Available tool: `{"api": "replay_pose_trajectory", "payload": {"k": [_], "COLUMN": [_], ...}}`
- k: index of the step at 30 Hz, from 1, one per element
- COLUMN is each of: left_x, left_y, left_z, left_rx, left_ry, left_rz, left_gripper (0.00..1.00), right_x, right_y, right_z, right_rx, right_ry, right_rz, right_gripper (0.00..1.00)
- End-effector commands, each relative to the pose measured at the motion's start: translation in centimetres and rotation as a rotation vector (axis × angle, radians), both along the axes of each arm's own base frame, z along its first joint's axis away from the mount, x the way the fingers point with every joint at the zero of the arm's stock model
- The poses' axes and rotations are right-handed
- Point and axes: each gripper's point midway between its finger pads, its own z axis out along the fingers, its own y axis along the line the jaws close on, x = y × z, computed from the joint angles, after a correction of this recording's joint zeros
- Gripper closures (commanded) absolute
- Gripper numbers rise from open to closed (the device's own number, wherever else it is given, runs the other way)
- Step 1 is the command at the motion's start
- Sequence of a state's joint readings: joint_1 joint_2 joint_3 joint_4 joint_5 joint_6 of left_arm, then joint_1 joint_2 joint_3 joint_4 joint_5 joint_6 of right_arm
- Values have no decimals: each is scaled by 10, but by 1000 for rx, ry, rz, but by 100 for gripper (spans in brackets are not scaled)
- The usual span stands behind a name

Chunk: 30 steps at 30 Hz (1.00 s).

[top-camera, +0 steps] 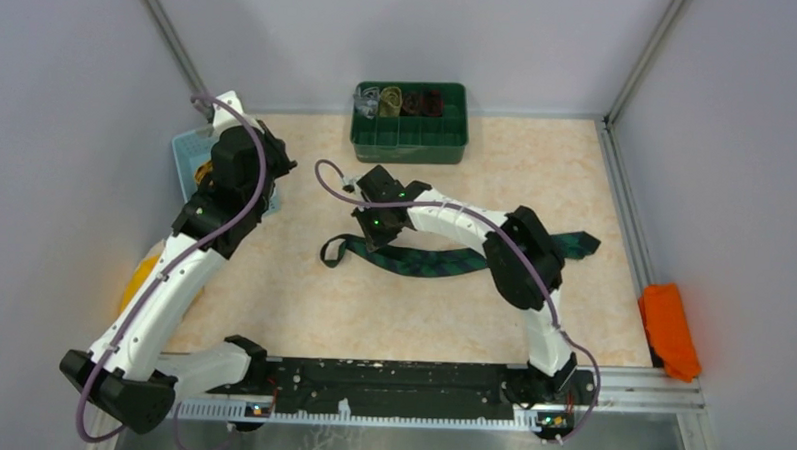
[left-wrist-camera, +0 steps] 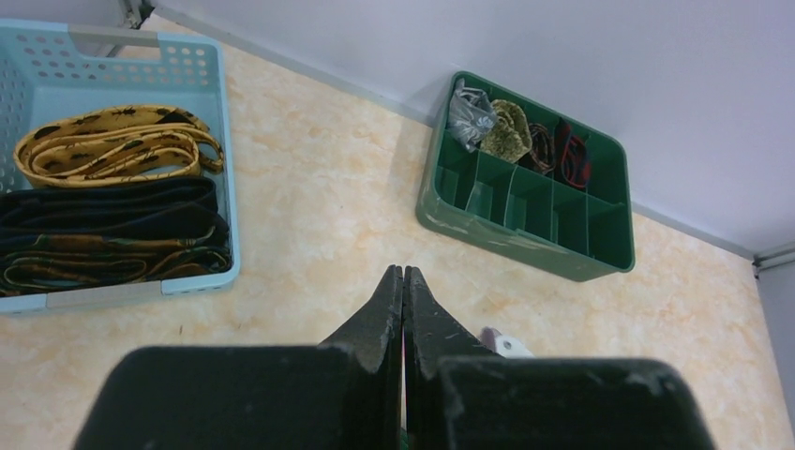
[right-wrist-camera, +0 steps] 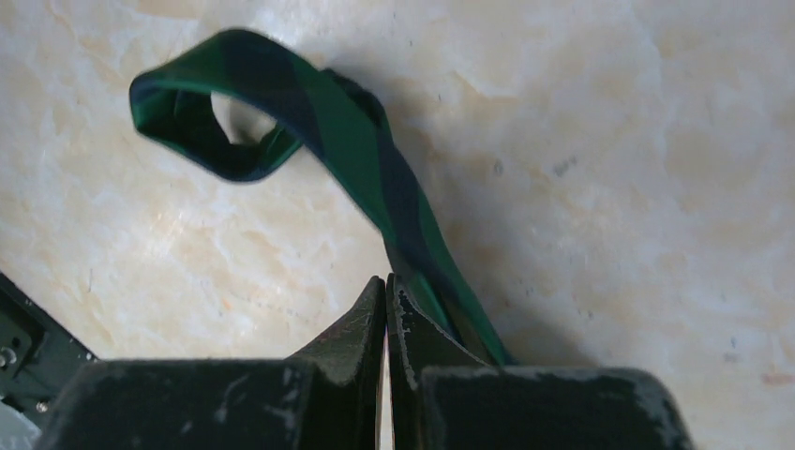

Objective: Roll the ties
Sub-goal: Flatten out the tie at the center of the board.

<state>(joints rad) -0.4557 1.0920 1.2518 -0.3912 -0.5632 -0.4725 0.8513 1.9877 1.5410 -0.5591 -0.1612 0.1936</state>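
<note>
**Right gripper (right-wrist-camera: 386, 289) clenched beside the green tie (right-wrist-camera: 361, 141), which is not yet rolled**

Right jaws are pressed together with no fabric between them. The dark green checked tie runs past the outer side of one finger and curls into a loose open loop at its far end. I can't tell whether the finger touches it. Left gripper (left-wrist-camera: 404, 277) is also clenched and empty, hanging over bare table (left-wrist-camera: 309, 216) between the blue basket (left-wrist-camera: 228, 187) and the green divider box (left-wrist-camera: 525, 239).

The step looks like starting the roll. To do it well, open the jaws, pinch the looped end flat, and wind it onto itself with the edges lined up. The other arm should pin the strip so it doesn't drag or skew.

Top view alone shows the tie's whole length across mid-table, partly under the right arm, and the orange cloth (top-camera: 668, 329) at the right edge. Left wrist alone shows the basket contents, a folded mustard tie (left-wrist-camera: 112, 150) above stacked dark ties (left-wrist-camera: 103, 234). It also shows rolled ties (left-wrist-camera: 511, 127) in the box's back row. Right wrist and top view both show the open loop.
</note>
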Motion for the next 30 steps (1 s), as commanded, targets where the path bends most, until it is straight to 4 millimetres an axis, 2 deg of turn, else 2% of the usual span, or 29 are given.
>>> {"api": "replay_pose_trajectory", "payload": {"k": [1,6,11,16,21,25,28,30], "left_x": [1,1,3,5,7,7,7,6], "left_y": [2,4,2,1,1,0,0,0], "left_z": [-9,-10,-11,-16,-17,-18,-18,-17], "left_rx": [35,47,48,58,64,61,62,62], "left_ry": [8,10,-12,2,-5,-5,-5,-9], "left_rz": [7,15,3,-3,-3,-7,-9,-10], "left_gripper": [100,100,100,99,96,96,97,97], "right_x": [32,79,93,78,52,35,35,41], "right_y": [22,15,17,18,16,5,-3,-7], "right_z": [-5,-14,-21,-16,11,8,0,5], "right_rx": [40,62,106,134,235,242,219,220], "right_ry": [-17,-26,47,89,96,107,86,37], "right_rz": [16,-60,-51,7,56,71,33,-4], "right_gripper": [100,100,100,99,88,80,79,78]}}
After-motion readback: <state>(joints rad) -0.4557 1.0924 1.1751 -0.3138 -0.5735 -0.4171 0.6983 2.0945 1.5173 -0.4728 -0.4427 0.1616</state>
